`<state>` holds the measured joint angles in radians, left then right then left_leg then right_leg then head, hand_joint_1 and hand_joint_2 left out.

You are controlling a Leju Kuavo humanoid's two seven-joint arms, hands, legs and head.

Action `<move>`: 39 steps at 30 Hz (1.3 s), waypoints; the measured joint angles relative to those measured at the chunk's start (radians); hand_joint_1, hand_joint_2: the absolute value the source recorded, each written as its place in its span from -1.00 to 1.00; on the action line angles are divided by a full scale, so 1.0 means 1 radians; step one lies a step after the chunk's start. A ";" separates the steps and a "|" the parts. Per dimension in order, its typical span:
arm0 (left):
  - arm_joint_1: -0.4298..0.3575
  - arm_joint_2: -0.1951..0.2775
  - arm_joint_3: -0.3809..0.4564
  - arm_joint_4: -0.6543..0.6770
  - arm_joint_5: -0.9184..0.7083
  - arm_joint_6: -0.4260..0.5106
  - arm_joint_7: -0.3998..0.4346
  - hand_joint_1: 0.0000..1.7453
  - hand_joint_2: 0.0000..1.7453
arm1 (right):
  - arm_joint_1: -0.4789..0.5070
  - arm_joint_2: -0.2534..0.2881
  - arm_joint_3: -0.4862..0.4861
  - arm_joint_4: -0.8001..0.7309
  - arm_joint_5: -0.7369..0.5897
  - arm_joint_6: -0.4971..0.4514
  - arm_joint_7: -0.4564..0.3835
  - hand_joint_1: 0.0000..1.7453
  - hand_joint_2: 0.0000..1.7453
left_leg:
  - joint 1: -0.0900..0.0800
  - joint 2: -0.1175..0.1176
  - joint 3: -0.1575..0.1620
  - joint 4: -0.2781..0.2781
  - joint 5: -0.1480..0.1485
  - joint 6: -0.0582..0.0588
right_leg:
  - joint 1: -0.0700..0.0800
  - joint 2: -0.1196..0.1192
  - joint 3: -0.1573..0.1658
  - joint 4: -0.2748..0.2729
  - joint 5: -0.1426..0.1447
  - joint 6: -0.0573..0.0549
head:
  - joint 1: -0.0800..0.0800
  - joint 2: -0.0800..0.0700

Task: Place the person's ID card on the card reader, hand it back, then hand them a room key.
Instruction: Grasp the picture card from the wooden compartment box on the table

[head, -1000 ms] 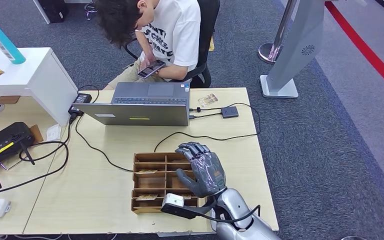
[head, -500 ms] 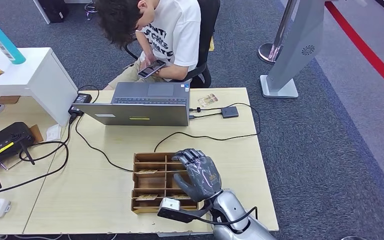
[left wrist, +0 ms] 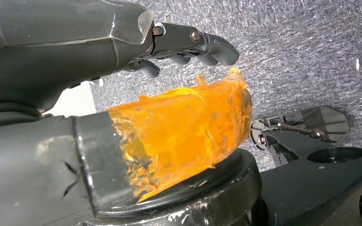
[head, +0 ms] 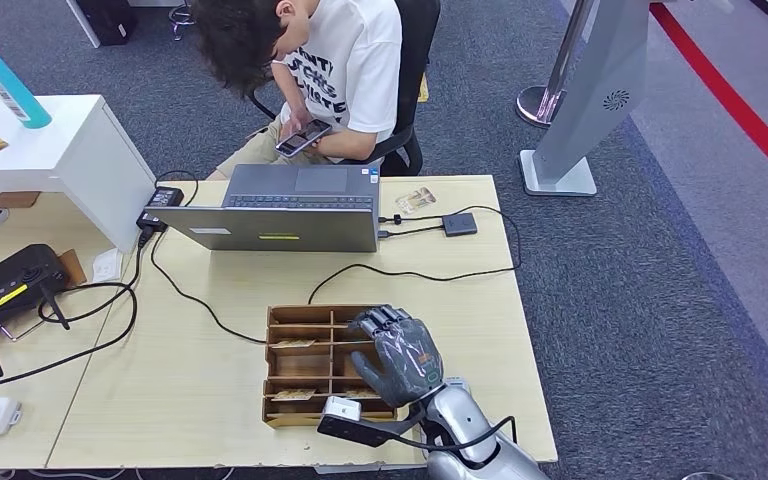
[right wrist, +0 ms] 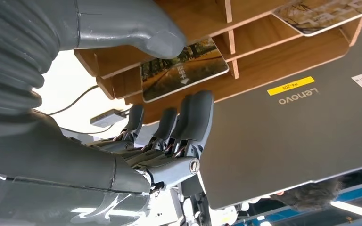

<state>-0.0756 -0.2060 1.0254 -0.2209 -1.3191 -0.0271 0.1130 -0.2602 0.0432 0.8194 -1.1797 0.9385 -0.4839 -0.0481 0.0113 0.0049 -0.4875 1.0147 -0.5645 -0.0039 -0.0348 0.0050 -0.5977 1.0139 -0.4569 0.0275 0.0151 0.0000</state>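
1. The right hand (head: 401, 352) is hovering palm-down over the right side of the wooden organizer (head: 300, 366), its fingers (right wrist: 195, 117) slightly curled and apart, gripping nothing.
2. In the right wrist view a room key card (right wrist: 184, 69) is lying in a compartment just between the thumb and the fingers, close to both; whether they are touching it I cannot tell.
3. The silver forearm is coming in from the table's near edge.
4. The left hand (left wrist: 188, 47) is hanging over grey carpet, fingers open, holding nothing.
5. Further out, more cards (head: 292, 343) are lying in the organizer, and an ID card (head: 415, 199) is resting beside the laptop (head: 275, 209) near the card reader (head: 459, 223), in front of the seated person (head: 320, 70).
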 joint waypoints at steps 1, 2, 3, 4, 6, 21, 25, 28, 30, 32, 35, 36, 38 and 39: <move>0.000 0.000 0.000 0.000 0.000 0.000 0.000 -1.00 -1.00 | 0.000 0.001 0.000 0.003 0.000 0.000 0.001 0.08 1.00 | 0.000 0.000 0.000 0.000 0.000 0.000 | 0.000 0.000 0.000 0.000 0.000 0.000 | 0.000 0.000; 0.000 0.000 0.000 0.000 0.000 0.000 0.000 -1.00 -1.00 | -0.001 0.001 0.000 0.005 0.000 0.001 0.002 0.09 1.00 | 0.000 0.000 0.000 0.000 0.000 0.000 | 0.000 0.000 0.000 0.000 0.000 0.000 | 0.000 0.000; 0.000 0.000 0.000 0.000 0.000 0.000 -0.001 -1.00 -1.00 | -0.001 0.002 0.000 0.008 0.000 0.001 0.003 0.10 1.00 | 0.000 0.000 0.000 0.000 0.000 0.000 | 0.000 0.000 0.000 0.000 0.000 0.000 | 0.000 0.000; 0.000 0.000 0.000 0.000 0.000 0.000 -0.001 -1.00 -1.00 | -0.002 0.002 0.000 0.010 0.001 0.001 0.004 0.10 1.00 | 0.000 0.000 0.000 0.000 0.000 0.000 | 0.000 0.000 0.000 0.000 0.000 0.000 | 0.000 0.000; 0.000 0.000 0.000 0.000 0.000 0.000 -0.001 -1.00 -1.00 | -0.004 0.003 0.000 0.015 0.002 0.002 0.004 0.16 1.00 | 0.000 0.000 0.000 0.000 0.000 0.000 | 0.000 0.000 0.000 0.000 0.000 0.000 | 0.000 0.000; 0.000 0.000 0.000 0.000 0.003 -0.002 -0.001 -1.00 -1.00 | -0.020 0.008 -0.004 0.033 0.004 0.006 0.009 0.88 1.00 | 0.000 0.000 0.000 0.000 0.000 0.000 | 0.000 0.000 0.000 0.000 0.000 0.000 | 0.000 0.000; 0.000 0.000 0.000 0.000 0.003 -0.002 -0.001 -1.00 -1.00 | -0.021 0.008 -0.005 0.033 0.004 0.009 0.009 0.92 1.00 | 0.000 0.000 0.000 0.000 0.000 0.000 | 0.000 0.000 0.000 0.000 0.000 0.000 | 0.000 0.000; 0.000 0.000 0.000 0.000 0.003 -0.002 -0.001 -1.00 -1.00 | -0.022 0.009 -0.005 0.033 0.004 0.010 0.010 0.98 1.00 | 0.000 0.000 0.000 0.000 0.000 0.000 | 0.000 0.000 0.000 0.000 0.000 0.000 | 0.000 0.000; 0.000 0.000 0.000 0.000 0.003 -0.003 -0.001 -1.00 -1.00 | -0.022 0.010 -0.005 0.034 0.005 0.010 0.010 1.00 1.00 | 0.000 0.000 0.000 0.000 0.000 0.000 | 0.000 0.000 0.000 0.000 0.000 0.000 | 0.000 0.000; 0.000 0.000 0.000 0.000 0.003 -0.004 -0.001 -1.00 -1.00 | -0.023 0.010 -0.005 0.034 0.006 0.009 0.009 1.00 1.00 | 0.000 0.000 0.000 0.000 0.000 0.000 | 0.000 0.000 0.000 0.000 0.000 0.000 | 0.000 0.000; 0.000 0.000 0.000 0.000 0.005 -0.008 -0.001 -1.00 -1.00 | -0.022 0.011 -0.007 0.032 0.015 0.003 0.007 1.00 1.00 | 0.000 0.000 0.000 0.000 0.000 0.000 | 0.000 0.000 0.000 0.000 0.000 0.000 | 0.000 0.000; 0.000 0.000 0.000 0.000 0.005 -0.009 -0.001 -1.00 -1.00 | -0.022 0.011 -0.009 0.031 0.019 0.001 0.006 1.00 1.00 | 0.000 0.000 0.000 0.000 0.000 0.000 | 0.000 0.000 0.000 0.000 0.000 0.000 | 0.000 0.000; 0.000 0.000 0.000 0.000 0.006 -0.010 -0.001 -1.00 -1.00 | -0.022 0.011 -0.012 0.027 0.027 -0.004 0.006 1.00 1.00 | 0.000 0.000 0.000 0.000 0.000 0.000 | 0.000 0.000 0.000 0.000 0.000 0.000 | 0.000 0.000; 0.000 0.000 0.000 0.000 0.006 -0.010 -0.001 -1.00 -1.00 | -0.022 0.011 -0.013 0.023 0.032 -0.008 0.006 1.00 1.00 | 0.000 0.000 0.000 0.000 0.000 0.000 | 0.000 0.000 0.000 0.000 0.000 0.000 | 0.000 0.000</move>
<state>-0.0755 -0.2060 1.0258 -0.2209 -1.3134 -0.0370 0.1118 -0.2817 0.0538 0.8064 -1.1567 0.9710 -0.4914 -0.0416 0.0112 0.0050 -0.4874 1.0148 -0.5645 -0.0039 -0.0348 0.0051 -0.5978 1.0138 -0.4569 0.0275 0.0152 0.0000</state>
